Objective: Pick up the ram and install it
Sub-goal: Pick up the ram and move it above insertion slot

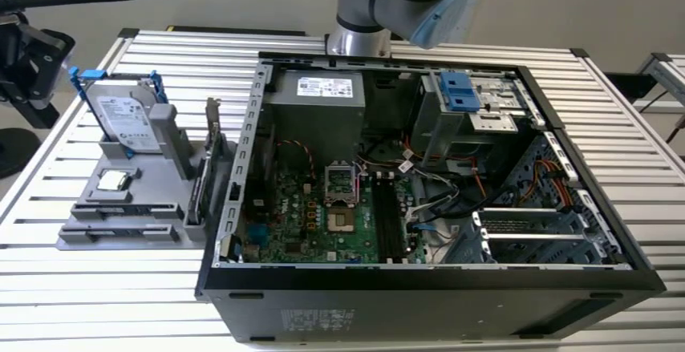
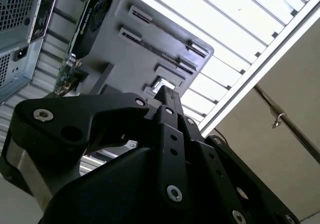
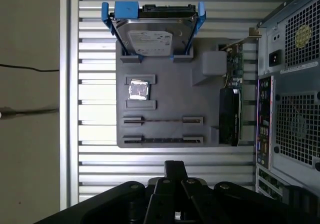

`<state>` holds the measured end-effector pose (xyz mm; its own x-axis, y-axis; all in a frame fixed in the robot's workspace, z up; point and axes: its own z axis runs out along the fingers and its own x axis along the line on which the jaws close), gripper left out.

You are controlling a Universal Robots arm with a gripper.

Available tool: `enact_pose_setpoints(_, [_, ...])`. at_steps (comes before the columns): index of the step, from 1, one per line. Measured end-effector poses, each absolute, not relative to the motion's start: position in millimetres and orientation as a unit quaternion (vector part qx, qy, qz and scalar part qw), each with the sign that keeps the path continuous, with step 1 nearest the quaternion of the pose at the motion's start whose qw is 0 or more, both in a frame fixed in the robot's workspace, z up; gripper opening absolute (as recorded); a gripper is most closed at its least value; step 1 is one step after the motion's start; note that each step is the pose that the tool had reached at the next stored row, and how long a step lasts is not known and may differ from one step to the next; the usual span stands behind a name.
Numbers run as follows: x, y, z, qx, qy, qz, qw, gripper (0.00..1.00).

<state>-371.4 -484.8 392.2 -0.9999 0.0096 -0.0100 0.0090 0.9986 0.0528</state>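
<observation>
The tool (image 3: 175, 165), pinched closed and empty, hovers short of the ram (image 3: 163, 140), which stands on edge in a slot of the grey holder (image 3: 200, 99) just ahead; descending without opening would likely jab its thin edge.

My fingers (image 2: 167, 96) are smooth matt black, studded with bright steel screw heads (image 2: 174, 193). The desk (image 3: 165, 156) is ribbed bare aluminium with a satin sheen. The holder (image 3: 165, 91) on it is dull grey plastic and carries a hard drive (image 3: 152, 36) with a shiny metal lid in a blue plastic bracket (image 3: 120, 9), while the computer case (image 3: 295, 109) is perforated grey sheet metal.
</observation>
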Motion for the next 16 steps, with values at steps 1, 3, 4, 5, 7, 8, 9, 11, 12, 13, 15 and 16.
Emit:
enact_pose_setpoints(1, [-371.4, -484.8, 392.1, 0.005, 1.0, 0.027, 0.005, 0.0])
enact_pose_setpoints(3, [-371.4, -484.8, 392.2, 0.005, 1.0, 0.027, 0.005, 0.0])
enact_pose_setpoints(4, [-371.4, -484.8, 392.1, 0.005, 1.0, 0.027, 0.005, 1.0])
enact_pose_setpoints(5, [-371.4, -484.8, 392.1, 0.005, 1.0, 0.027, 0.005, 1.0])
enact_pose_setpoints(7, [-371.4, -484.8, 392.1, 0.005, 1.0, 0.027, 0.005, 1.0])
enact_pose_setpoints(8, [-371.4, -484.8, 392.1, 0.005, 1.0, 0.027, 0.005, 1.0])
enact_pose_setpoints(9, [-371.4, -484.8, 392.1, 0.005, 1.0, 0.028, 0.005, 1.0])
enact_pose_setpoints(11, [-371.4, -484.8, 392.1, 0.005, 1.0, 0.028, 0.005, 1.0])
enact_pose_setpoints(12, [-371.4, -484.8, 392.1, 0.005, 1.0, 0.028, 0.005, 1.0])
enact_pose_setpoints(13, [-371.4, -484.8, 392.2, 0.005, 1.0, 0.029, 0.005, 1.0])
enact_pose_setpoints(15, [-371.4, -484.8, 392.1, 0.005, 1.0, 0.029, 0.005, 1.0])
enact_pose_setpoints(16, [-371.4, -484.8, 392.1, 0.005, 1.0, 0.029, 0.005, 1.0])
